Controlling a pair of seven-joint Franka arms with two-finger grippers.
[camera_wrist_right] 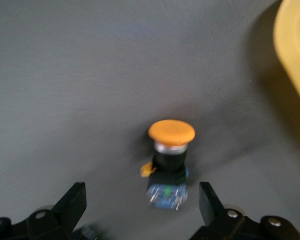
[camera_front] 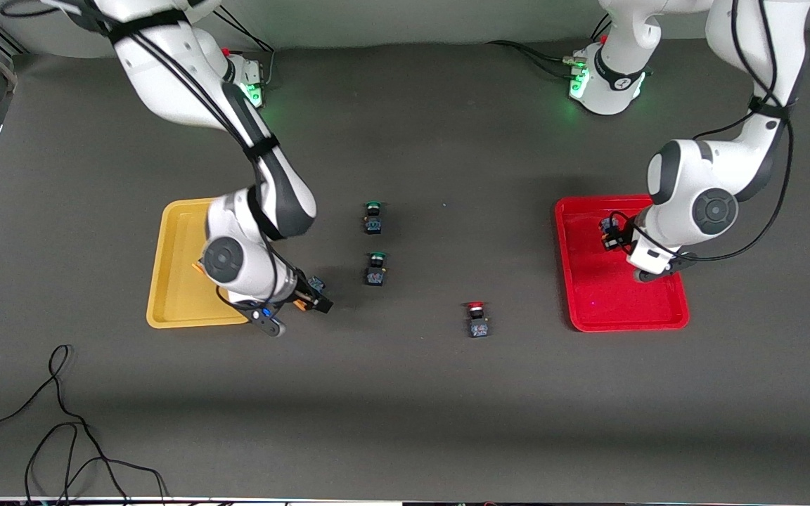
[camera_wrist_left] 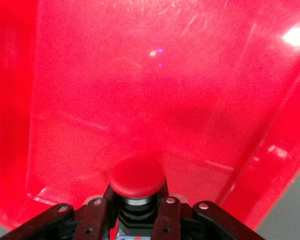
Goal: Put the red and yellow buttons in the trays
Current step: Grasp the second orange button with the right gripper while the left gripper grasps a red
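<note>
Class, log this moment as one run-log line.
left tool: shut on red button, over red tray | right tool: open around yellow button, beside yellow tray

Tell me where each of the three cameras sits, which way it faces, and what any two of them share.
Front view: high across the table, facing both arms, the yellow tray and red tray.
Left wrist view: on the left arm, looking down into the red tray; left gripper shut on a red-capped button.
Right wrist view: on the right arm, looking down at an orange-capped button on the table; right gripper open.
Shared: front and left wrist both show the red tray.
</note>
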